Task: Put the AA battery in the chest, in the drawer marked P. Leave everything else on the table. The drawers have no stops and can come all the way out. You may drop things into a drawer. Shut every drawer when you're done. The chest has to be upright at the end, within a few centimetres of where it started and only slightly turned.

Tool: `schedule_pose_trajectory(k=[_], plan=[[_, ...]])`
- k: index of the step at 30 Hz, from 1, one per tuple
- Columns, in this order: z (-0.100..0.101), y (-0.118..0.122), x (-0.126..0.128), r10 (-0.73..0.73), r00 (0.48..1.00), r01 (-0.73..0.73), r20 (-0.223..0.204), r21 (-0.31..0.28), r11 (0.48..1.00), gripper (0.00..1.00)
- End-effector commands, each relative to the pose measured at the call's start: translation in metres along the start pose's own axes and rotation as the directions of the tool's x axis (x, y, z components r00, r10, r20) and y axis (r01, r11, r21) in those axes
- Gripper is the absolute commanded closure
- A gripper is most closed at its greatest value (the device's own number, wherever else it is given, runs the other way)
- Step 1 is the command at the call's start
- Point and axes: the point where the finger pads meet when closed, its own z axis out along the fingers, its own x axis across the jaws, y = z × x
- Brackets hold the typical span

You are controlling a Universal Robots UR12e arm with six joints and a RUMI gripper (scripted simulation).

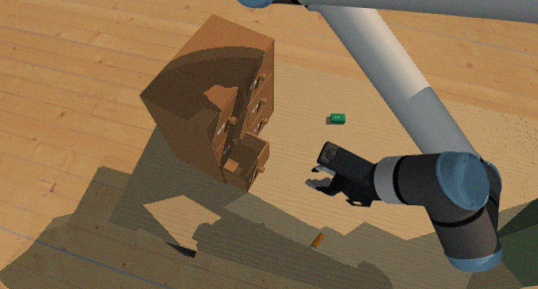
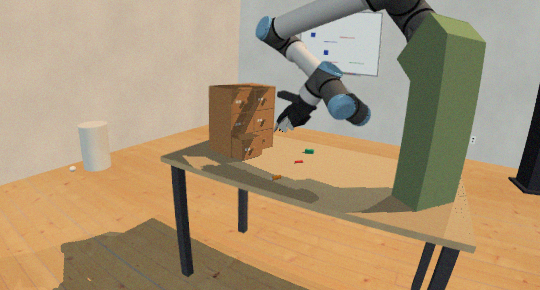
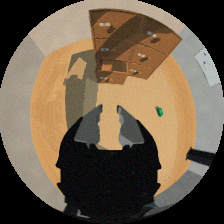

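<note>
The wooden chest (image 1: 169, 128) (image 2: 219, 121) (image 3: 127, 30) stands upright. Its bottom left drawer (image 1: 262, 157) (image 2: 241, 152) (image 3: 117, 79) is pulled out; a bright patch shows inside it, perhaps only light. The other drawers look shut. Their labels are too small to read. An orange cylinder (image 1: 317, 240) (image 2: 276, 177), which looks like the AA battery, lies on the table in front of the chest. My gripper (image 1: 311, 175) (image 2: 279, 129) (image 3: 109, 105) is slightly open with nothing between its jaws. It hangs above the table, in front of the chest, pointing towards it.
A green block (image 1: 338, 119) (image 2: 309, 151) (image 3: 159, 111) lies on the table to the right of the chest front. A small red object (image 2: 298, 162) lies between it and the orange cylinder. A tall green column (image 2: 425, 121) stands at the table's other end.
</note>
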Motion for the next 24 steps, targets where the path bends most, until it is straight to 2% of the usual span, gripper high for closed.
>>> schedule_pose_trajectory(k=[1,7,13,14,16,24], plan=[[-0.013,-0.002,-0.001,0.011,1.000,-0.012,-0.008,-0.150,0.989,0.80],[-0.035,-0.001,-0.001,0.011,1.000,-0.013,-0.008,-0.324,0.946,0.80],[-0.053,-0.001,-0.001,0.011,1.000,-0.014,-0.008,-0.454,0.891,0.80],[-0.055,-0.001,-0.001,0.011,1.000,-0.014,-0.008,-0.472,0.882,0.80],[-0.055,-0.001,-0.001,0.011,1.000,-0.014,-0.008,-0.472,0.882,0.80],[-0.071,0.000,-0.002,0.011,1.000,-0.014,-0.008,-0.576,0.817,0.80]])
